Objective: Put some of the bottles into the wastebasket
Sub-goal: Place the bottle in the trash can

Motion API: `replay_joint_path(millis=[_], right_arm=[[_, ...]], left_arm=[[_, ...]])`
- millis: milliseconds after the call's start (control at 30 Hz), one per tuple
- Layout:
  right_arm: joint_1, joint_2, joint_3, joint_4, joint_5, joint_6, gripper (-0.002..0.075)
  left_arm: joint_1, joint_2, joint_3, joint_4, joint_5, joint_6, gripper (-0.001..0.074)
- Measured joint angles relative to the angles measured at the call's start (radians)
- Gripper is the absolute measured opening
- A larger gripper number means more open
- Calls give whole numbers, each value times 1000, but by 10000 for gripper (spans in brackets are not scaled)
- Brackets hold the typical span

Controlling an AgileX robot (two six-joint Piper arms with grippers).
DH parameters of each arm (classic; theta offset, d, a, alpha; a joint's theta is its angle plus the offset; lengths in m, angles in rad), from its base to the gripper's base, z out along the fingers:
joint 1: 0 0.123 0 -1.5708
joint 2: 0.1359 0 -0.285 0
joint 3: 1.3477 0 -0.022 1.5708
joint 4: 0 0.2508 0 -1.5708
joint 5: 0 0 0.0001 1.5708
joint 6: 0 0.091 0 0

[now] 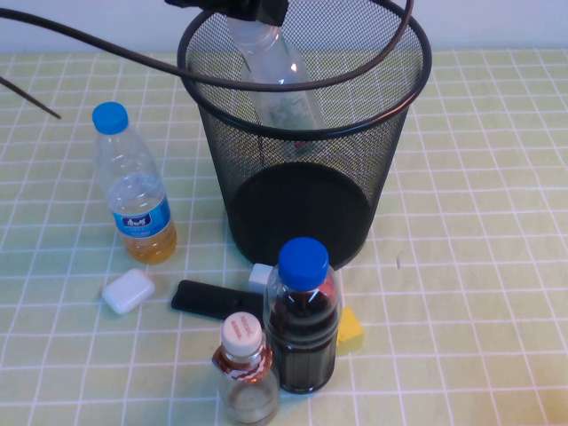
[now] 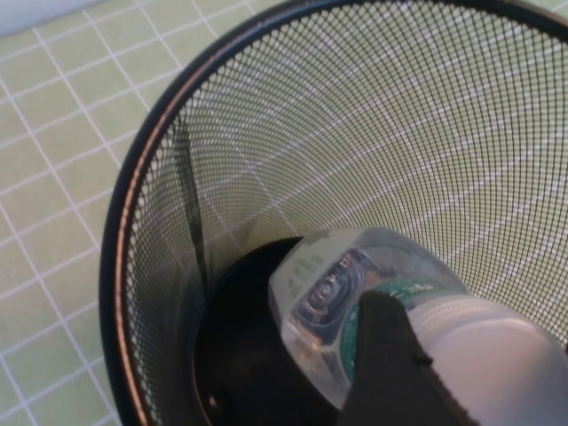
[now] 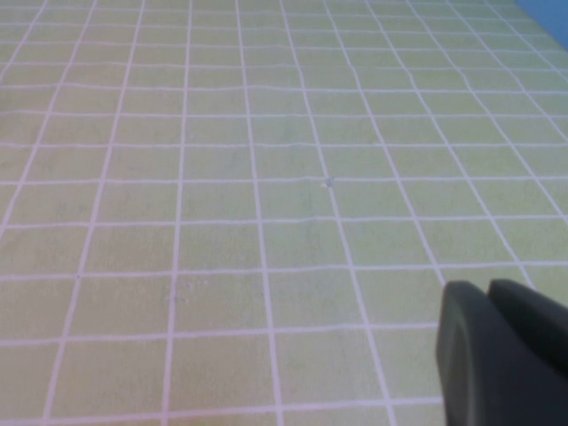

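The left claw [image 1: 238,7] hangs at the 12 o'clock edge of the high view, right over the mouth of the wastebasket [image 1: 390,115]. It is closed around the cap end of the taller clear bottle [image 1: 277,75], jaws set partway apart to the width of that bottle. In the left wrist view one dark finger [image 2: 390,364] lies against the bottle's white upper part, and the bottle [image 2: 346,293] points bottom-first down into the basket [image 2: 142,231], its base above the solid black floor. The bottle hangs tilted, most of its body inside the mesh wall.

From the wastebasket outward: at 9 o'clock stands a slim blue-capped bottle [image 1: 133,191] with a blue label and amber liquid low in it. At 6 o'clock, just beside the basket's base, stands a blue-capped bottle of dark liquid [image 1: 303,319], and the short bottle [image 1: 245,373] with the brown-orange neck wrap touches its 8 o'clock side. A black flat bar [image 1: 209,299], a white case [image 1: 128,291] and a yellow block [image 1: 350,328] lie near them on the green-checked table [image 1: 479,293].

The right claw [image 3: 501,355] shows only in its own wrist view, as a dark tip over bare table; its jaws are shut.
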Motion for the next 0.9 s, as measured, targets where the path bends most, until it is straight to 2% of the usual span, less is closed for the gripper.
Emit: replay_joint_path(millis=[900], right_arm=[[0,0,0,0,0,0,-8]], left_arm=[[0,0,-7,8,56,2,339]])
